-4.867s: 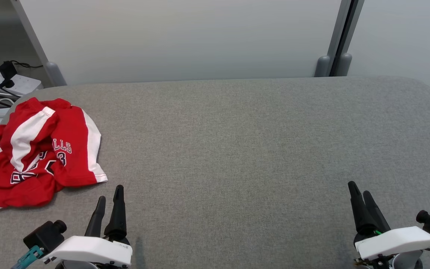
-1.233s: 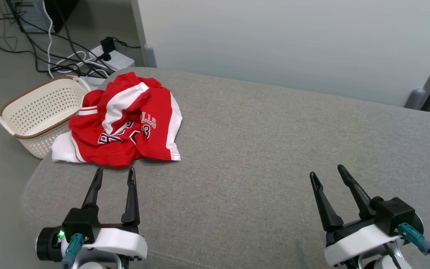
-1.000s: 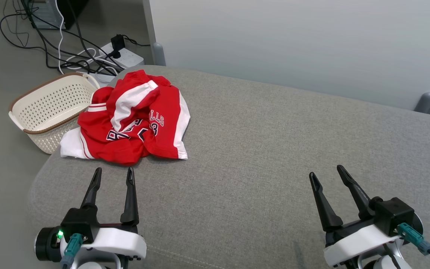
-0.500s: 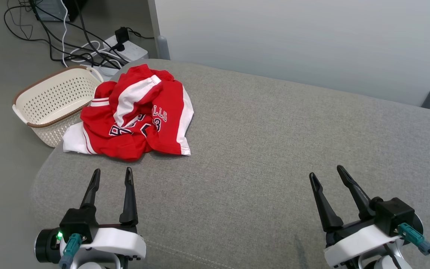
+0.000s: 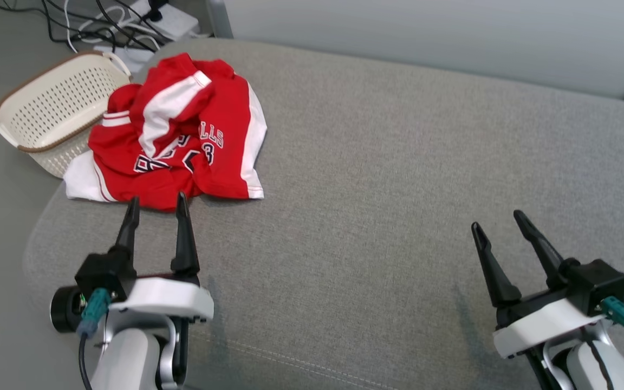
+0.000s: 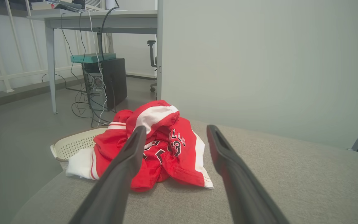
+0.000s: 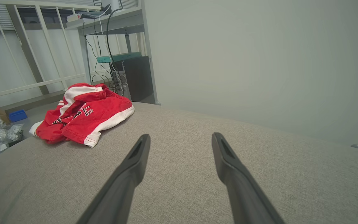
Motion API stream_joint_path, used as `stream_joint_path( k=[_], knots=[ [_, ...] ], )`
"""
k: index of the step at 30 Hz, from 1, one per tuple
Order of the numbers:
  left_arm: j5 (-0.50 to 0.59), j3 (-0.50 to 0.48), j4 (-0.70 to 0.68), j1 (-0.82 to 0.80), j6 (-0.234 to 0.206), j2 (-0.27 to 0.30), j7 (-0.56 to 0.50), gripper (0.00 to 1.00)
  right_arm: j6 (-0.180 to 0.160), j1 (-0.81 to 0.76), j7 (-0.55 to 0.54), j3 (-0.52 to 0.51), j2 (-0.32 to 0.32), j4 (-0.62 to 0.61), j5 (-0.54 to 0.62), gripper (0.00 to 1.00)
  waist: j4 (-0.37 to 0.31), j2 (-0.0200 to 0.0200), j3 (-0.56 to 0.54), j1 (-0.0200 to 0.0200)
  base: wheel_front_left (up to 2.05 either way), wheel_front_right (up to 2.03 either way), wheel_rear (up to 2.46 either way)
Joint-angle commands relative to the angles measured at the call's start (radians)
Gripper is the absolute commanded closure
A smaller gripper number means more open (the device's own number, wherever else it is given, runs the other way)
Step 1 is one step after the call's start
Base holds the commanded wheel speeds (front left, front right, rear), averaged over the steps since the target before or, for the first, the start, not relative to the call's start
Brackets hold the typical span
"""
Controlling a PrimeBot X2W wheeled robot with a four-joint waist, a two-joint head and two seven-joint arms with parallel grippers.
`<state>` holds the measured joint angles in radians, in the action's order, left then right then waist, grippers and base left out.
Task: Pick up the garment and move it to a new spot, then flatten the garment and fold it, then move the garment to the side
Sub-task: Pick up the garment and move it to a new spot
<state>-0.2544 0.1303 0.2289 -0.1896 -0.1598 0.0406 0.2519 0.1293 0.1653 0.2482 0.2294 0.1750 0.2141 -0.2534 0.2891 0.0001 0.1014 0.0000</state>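
Observation:
The garment [image 5: 174, 132] is a crumpled red and white jersey with dark lettering, lying at the far left corner of the grey padded table [image 5: 398, 162]. It also appears in the left wrist view [image 6: 154, 146] and in the right wrist view [image 7: 82, 121]. My left gripper [image 5: 156, 203] is open, its fingertips just short of the garment's near edge, holding nothing. Far to the right, my right gripper [image 5: 499, 221] hovers open over bare table, well away from the garment.
A cream perforated basket [image 5: 46, 103] stands on the floor just past the table's left corner, touching the garment's side. Cables and a power strip [image 5: 166, 16] lie on the floor behind. A pale wall panel runs along the table's far edge.
The head view has shifted, so the whole scene sits differently. My left gripper's fingertips now reach closer to the garment's near edge. The garment lies as before, and both grippers stay open.

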Motion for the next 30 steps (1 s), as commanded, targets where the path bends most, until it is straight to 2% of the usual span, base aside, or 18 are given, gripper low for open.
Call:
stream_joint_path(
  k=[1, 11, 15, 23, 30],
  knots=[
    [-0.019, -0.029, -0.009, -0.083, -0.017, 0.010, 0.010, 0.00, 0.001, 0.052, 0.014, 0.021, 0.026, -0.021, 0.007, 0.00, -0.016, -0.0001, 0.062, 0.0000, 0.00, 0.00, 0.00],
    [-0.112, -0.053, 0.106, -0.296, -0.028, 0.010, 0.010, 0.00, 0.001, 0.137, 0.014, 0.035, 0.084, -0.032, 0.009, 0.00, -0.055, -0.0001, 0.215, 0.0000, 0.00, 0.00, 0.00],
    [-0.144, -0.099, 0.246, -0.421, -0.020, 0.010, 0.010, 0.00, 0.001, 0.169, 0.014, 0.047, 0.099, -0.027, 0.003, 0.00, -0.089, -0.0001, 0.269, 0.0000, 0.00, 0.00, 0.00],
    [-0.110, -0.163, 0.493, -0.607, -0.005, 0.024, 0.010, 0.00, 0.001, 0.199, 0.014, 0.065, 0.129, -0.029, -0.009, 0.00, -0.135, -0.0001, 0.335, 0.0000, 0.00, 0.00, 0.00],
    [-0.092, -0.187, 0.681, -0.728, -0.017, 0.052, 0.010, 0.00, 0.001, 0.234, 0.014, 0.084, 0.143, -0.032, -0.017, 0.00, -0.159, -0.0001, 0.383, 0.0000, 0.00, 0.00, 0.00]
  ],
)
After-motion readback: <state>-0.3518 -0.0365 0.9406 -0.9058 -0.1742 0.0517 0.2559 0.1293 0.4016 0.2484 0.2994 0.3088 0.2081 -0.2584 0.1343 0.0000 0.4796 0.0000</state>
